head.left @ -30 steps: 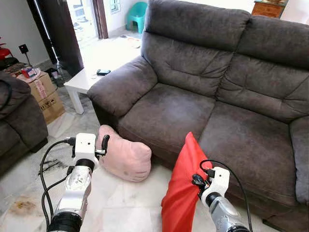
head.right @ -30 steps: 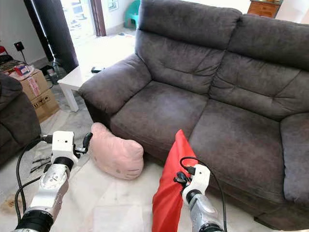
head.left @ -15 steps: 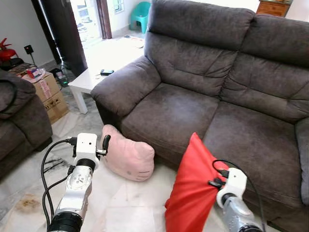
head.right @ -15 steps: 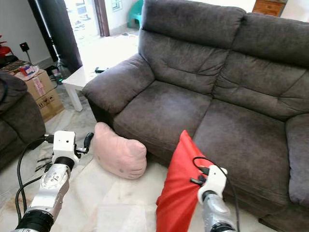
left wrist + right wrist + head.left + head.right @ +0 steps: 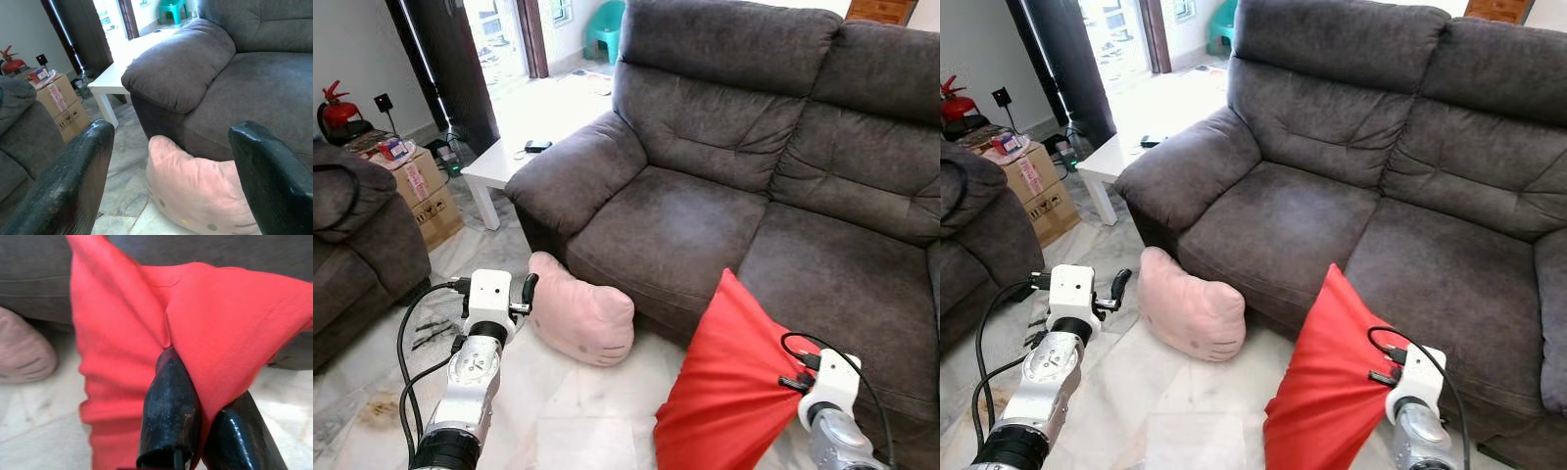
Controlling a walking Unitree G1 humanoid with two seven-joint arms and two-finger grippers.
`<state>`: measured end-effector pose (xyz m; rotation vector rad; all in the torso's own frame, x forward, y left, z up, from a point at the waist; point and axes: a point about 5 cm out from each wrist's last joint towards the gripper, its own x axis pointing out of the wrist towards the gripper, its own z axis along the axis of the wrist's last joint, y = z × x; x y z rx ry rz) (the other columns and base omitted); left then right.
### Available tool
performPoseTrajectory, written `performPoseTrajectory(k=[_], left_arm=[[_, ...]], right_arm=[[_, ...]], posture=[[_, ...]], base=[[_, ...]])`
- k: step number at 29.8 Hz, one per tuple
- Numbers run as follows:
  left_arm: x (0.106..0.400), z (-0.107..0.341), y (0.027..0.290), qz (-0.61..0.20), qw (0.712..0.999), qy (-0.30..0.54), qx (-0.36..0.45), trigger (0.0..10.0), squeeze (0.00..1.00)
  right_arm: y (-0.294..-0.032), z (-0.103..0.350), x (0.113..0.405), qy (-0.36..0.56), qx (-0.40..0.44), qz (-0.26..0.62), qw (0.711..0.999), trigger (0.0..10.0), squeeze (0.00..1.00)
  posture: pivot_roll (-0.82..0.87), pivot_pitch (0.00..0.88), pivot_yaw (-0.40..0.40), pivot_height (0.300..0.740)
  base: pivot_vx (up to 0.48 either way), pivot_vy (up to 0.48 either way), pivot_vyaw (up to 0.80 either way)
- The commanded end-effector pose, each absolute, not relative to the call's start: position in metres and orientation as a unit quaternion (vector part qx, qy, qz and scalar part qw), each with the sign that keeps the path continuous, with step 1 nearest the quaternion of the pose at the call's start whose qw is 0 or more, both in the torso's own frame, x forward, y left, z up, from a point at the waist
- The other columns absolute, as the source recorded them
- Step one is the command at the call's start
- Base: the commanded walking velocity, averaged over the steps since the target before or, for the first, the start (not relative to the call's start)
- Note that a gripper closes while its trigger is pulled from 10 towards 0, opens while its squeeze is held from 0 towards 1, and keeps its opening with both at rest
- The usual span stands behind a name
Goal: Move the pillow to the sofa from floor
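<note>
Left eye view: a living room with a pale marbled tile floor [image 5: 568, 411], worn and stained at its left edge. Far to the left of the left gripper [image 5: 171, 161] stand part of a dark grey armchair [image 5: 357, 245], a brown cardboard box [image 5: 426, 191] with a red fire extinguisher [image 5: 337, 103] behind it, and a dark wooden door frame [image 5: 445, 59] onto a bright doorway. A white low table [image 5: 524, 147] carrying a small dark object sits beyond that gripper, against the arm of the large dark grey fabric sofa [image 5: 705, 215]. A turquoise plastic chair [image 5: 607, 24] shows in the far room.

The left gripper is raised on its silver arm, jaws spread wide and holding nothing. Straight ahead of the parted fingers [image 5: 73, 181], and a little below them, a pale pink cat-face cushion [image 5: 582, 318] lies on the floor, leaning on the sofa's front below the left seat.

The right gripper [image 5: 195, 426] has its jaws clenched on a fold of the bright red fabric pillow [image 5: 729, 382]. The pillow stands on end in front of the jaws, its upper corner level with the front edge of the sofa seat and its lower part hanging toward the floor; whether it touches the tiles cannot be told. It is before the sofa, not on the cushions.
</note>
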<state>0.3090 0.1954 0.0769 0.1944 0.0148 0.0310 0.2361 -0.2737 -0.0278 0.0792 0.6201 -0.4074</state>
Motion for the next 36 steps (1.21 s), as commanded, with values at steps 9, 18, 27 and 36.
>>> performPoseTrajectory(k=[9, 18, 27, 36], left_arm=[[0.314, 0.083, 0.194, 0.009, 0.994, 0.001, 0.107, 10.0, 0.0], [0.314, 0.083, 0.194, 0.011, 0.994, 0.002, 0.11, 10.0, 0.0], [0.314, 0.083, 0.194, 0.013, 0.993, 0.002, 0.114, 10.0, 0.0], [0.312, 0.079, 0.196, 0.013, 0.993, 0.01, 0.116, 10.0, 0.0]], right_arm=[[-0.311, -0.009, 0.233, 0.26, -0.022, -0.271, 0.927, 10.0, 0.0], [-0.324, -0.003, 0.229, 0.254, -0.077, -0.303, 0.915, 10.0, 0.0], [-0.343, 0.007, 0.221, 0.249, -0.141, -0.381, 0.879, 10.0, 0.0], [-0.337, -0.009, 0.204, 0.283, -0.155, -0.378, 0.868, 10.0, 0.0]], posture=[[0.08, 0.0, -0.005, 0.74], [0.08, 0.0, -0.004, 0.74], [0.08, 0.0, -0.005, 0.74], [0.07, 0.0, -0.003, 0.74]], base=[[0.0, 0.0, 0.0], [0.0, 0.0, 0.0], [0.0, 0.0, 0.0], [0.0, 0.0, 0.0]])
